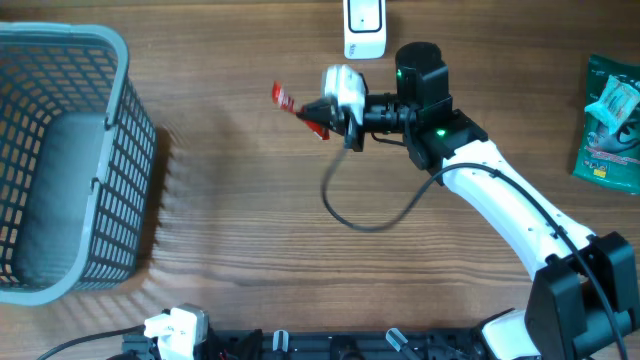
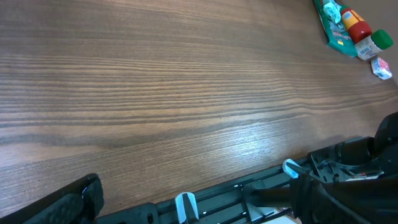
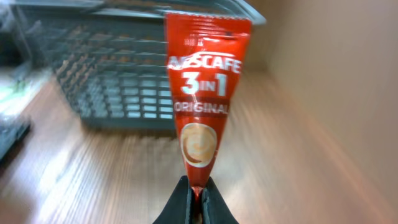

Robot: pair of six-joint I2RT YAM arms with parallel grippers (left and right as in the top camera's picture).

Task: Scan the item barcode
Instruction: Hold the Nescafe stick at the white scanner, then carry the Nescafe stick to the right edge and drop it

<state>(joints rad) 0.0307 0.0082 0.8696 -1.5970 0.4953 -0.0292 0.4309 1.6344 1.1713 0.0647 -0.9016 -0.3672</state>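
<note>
At the far left stands a grey plastic basket [image 1: 60,160], a stiff open lattice. My left gripper [image 1: 175,325] hovers above the near edge of the wooden table [image 1: 230,220], jaws spread wide and holding nothing.

Further right, in the air above the table, is the sachet [image 3: 202,93]: a long red coffee stick of glossy foil. I judge it light, floppy and slick, with powder inside that shifts. My right gripper [image 3: 198,194] is pinched tight around its middle, which seems the surest hold. No barcode shows on the printed face.

Just right of it, at the far edge, lies the white hard-shelled scanner [image 1: 365,28]. A crinkly green packet [image 1: 610,120] lies at the far right.
</note>
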